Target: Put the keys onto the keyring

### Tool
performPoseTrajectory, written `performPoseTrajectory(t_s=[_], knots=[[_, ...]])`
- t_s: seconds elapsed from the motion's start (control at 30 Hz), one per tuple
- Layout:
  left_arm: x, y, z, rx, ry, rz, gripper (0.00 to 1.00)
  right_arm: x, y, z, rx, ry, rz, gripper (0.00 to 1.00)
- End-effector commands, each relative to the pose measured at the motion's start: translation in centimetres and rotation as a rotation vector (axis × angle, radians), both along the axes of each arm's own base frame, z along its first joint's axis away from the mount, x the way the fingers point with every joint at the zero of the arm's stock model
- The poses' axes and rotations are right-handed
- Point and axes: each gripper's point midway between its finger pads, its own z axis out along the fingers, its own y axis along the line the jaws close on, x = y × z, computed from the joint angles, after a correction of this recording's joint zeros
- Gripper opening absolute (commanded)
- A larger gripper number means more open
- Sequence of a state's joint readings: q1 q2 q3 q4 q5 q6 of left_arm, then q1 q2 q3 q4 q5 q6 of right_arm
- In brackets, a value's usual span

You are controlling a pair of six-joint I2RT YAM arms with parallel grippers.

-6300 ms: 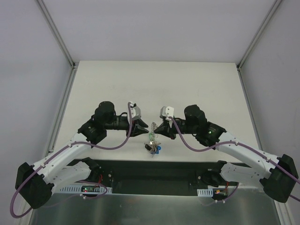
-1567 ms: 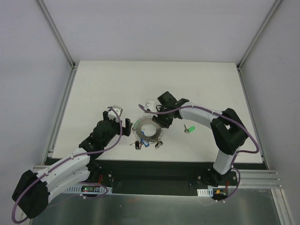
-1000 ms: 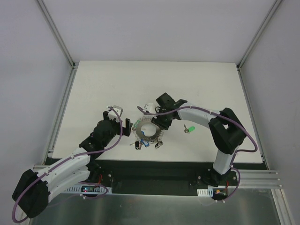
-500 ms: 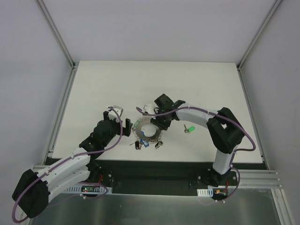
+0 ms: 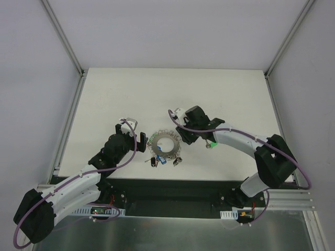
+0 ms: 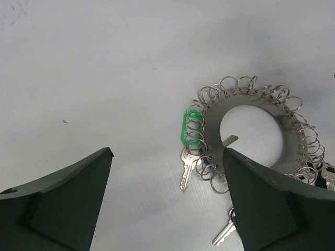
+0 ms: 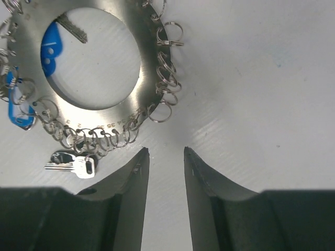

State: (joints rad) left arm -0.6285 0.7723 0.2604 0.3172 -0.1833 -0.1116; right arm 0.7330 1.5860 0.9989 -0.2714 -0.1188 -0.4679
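The keyring (image 5: 158, 142), a flat grey metal ring fringed with small wire loops, lies flat on the white table between my two grippers. Keys with blue and black heads (image 5: 163, 160) hang from its near edge. A green-headed key (image 6: 191, 130) and a bare silver key (image 6: 187, 170) sit on its left rim. A separate green-headed key (image 5: 211, 144) lies loose to the right. My left gripper (image 5: 141, 142) is wide open just left of the ring (image 6: 287, 133). My right gripper (image 7: 165, 149) hovers beside the ring's (image 7: 151, 63) right edge, jaws narrowly apart and holding nothing.
A blue key head (image 7: 49, 49) shows through the ring's hole, and a small black-headed key (image 7: 73, 162) lies beside the rim. The white table (image 5: 172, 94) is bounded by metal frame rails at both sides.
My right gripper has drawn back to the right, off the keyring, and its jaws have widened a little. The ring, held up between the grippers before, now lies flat on the table. The left arm has moved down and to the left.
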Motion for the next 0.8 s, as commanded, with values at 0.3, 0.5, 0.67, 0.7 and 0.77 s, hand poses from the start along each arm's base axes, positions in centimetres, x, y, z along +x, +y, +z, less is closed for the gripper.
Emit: performPoseTrajectory(t_s=[0.3, 0.5, 0.67, 0.7, 0.77], knots=[[0.1, -0.7, 1.3, -0.03, -0.035, -0.032, 0.87, -0.7, 3.1, 1.1, 0.228, 0.068, -0.246, 0.27], [0.2, -0.7, 1.2, -0.028, -0.035, -0.033, 0.87, -0.5, 4.0, -0.4, 0.218, 0.092, -0.288, 0.28], [0.1, -0.8, 1.2, -0.03, -0.032, -0.033, 0.87, -0.7, 3.7, -1.8, 0.185, 0.112, -0.327, 0.28], [0.1, -0.8, 1.3, -0.03, -0.035, -0.034, 0.87, -0.7, 3.6, -2.0, 0.182, 0.112, -0.333, 0.28], [0.1, -0.8, 1.3, -0.031, -0.035, -0.037, 0.87, -0.7, 3.4, -2.4, 0.169, 0.114, -0.342, 0.26]])
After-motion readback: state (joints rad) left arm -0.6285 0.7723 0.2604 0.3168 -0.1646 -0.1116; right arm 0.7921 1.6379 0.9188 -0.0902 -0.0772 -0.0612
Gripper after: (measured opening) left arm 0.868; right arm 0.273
